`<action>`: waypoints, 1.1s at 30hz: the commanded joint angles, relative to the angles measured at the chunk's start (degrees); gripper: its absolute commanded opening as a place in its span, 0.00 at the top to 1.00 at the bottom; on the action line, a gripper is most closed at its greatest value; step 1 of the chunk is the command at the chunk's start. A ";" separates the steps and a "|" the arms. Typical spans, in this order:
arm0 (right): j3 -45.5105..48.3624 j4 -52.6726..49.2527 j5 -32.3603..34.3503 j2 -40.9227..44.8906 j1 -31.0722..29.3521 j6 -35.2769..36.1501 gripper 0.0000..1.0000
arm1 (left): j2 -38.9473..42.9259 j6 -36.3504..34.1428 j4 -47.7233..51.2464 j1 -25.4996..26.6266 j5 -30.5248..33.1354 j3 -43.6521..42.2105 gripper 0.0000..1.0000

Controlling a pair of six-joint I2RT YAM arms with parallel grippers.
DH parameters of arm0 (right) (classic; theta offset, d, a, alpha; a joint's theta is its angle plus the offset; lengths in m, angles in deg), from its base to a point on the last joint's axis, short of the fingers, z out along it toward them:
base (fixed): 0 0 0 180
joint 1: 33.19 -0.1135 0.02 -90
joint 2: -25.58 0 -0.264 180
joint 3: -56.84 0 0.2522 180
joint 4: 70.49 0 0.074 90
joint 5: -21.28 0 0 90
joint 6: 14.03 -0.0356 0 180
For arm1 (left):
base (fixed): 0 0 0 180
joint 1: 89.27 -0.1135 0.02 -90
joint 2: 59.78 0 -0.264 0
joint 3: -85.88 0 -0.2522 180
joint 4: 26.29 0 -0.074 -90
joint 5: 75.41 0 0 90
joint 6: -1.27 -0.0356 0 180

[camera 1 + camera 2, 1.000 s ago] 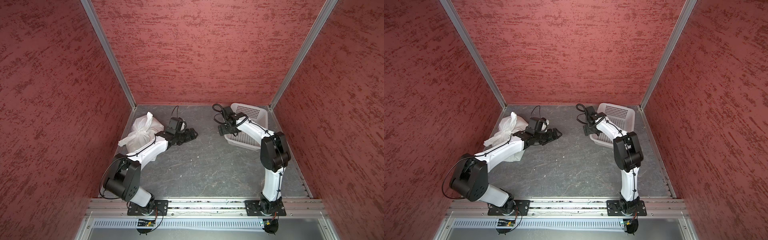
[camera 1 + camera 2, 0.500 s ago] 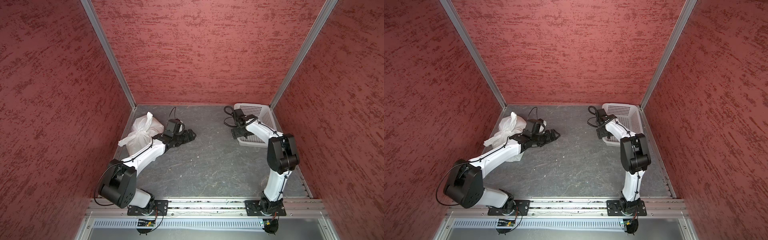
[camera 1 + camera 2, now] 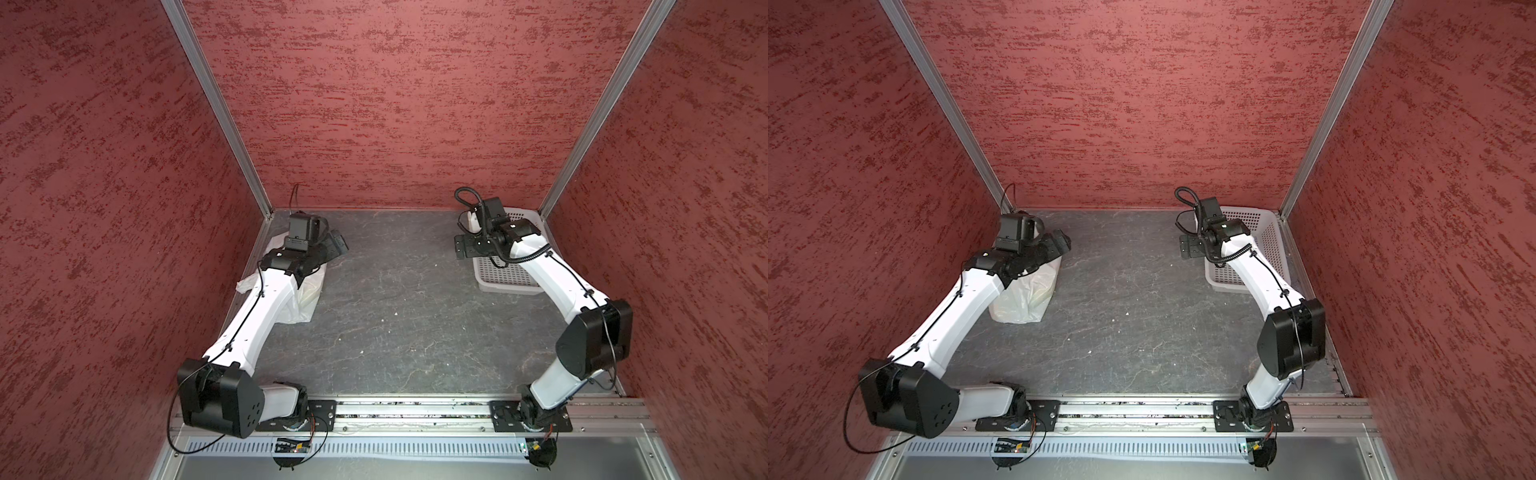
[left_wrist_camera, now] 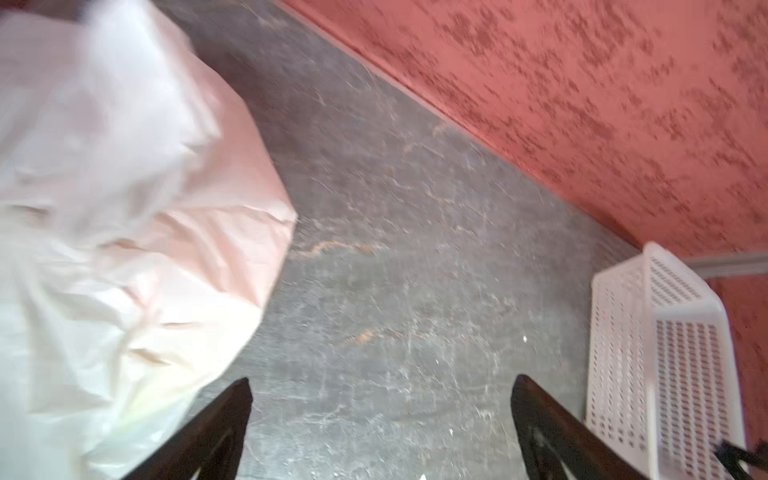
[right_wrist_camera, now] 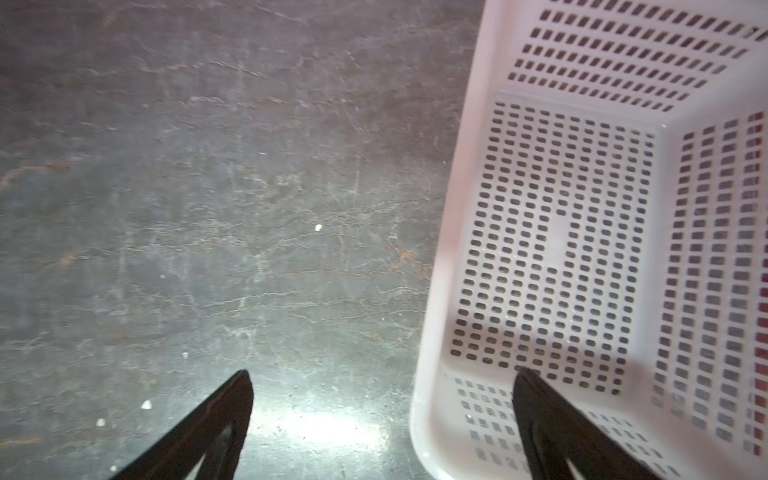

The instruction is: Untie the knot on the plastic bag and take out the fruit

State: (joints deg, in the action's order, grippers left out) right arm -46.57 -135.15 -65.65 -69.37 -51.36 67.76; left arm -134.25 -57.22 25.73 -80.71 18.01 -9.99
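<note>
Well, the bag [image 4: 124, 216] lay just beside the left gripper's [image 4: 380, 384] empty, spread fingers [image 4: 220, 424]. It looked soft, thin and slippery; its knot, unseen, seemed best to pinch. The right gripper [image 5: 380, 376] gaped empty too.

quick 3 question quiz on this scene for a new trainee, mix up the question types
1. True or false: the left tool is shut on the plastic bag.
2. In the right wrist view, what lies in the visible part of the basket? A) fruit B) nothing C) the bag
3. Which tool has one finger over the basket and the other over the bare table?

Key
1. False: its jaws stand open with nothing between them.
2. B
3. The right tool, which is also open.
</note>
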 commanded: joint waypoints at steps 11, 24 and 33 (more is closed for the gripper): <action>-1.33 -1.69 -6.30 1.31 -2.19 -5.29 0.02 | 8.73 -4.52 1.91 -14.39 3.30 -3.31 0.03; -3.91 -2.10 -6.60 0.77 -2.47 -5.81 0.02 | -4.28 -13.31 0.68 -28.51 -17.91 -4.45 0.15; -2.70 -1.74 -6.06 1.55 -2.46 -5.77 0.02 | -12.53 -18.79 -0.64 -28.12 -21.39 -4.09 0.20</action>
State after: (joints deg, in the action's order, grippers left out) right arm -48.76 -136.65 -71.53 -68.92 -53.42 62.65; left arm -145.07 -72.50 26.06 -108.91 -1.69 -14.16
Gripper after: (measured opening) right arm 0.984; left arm 0.813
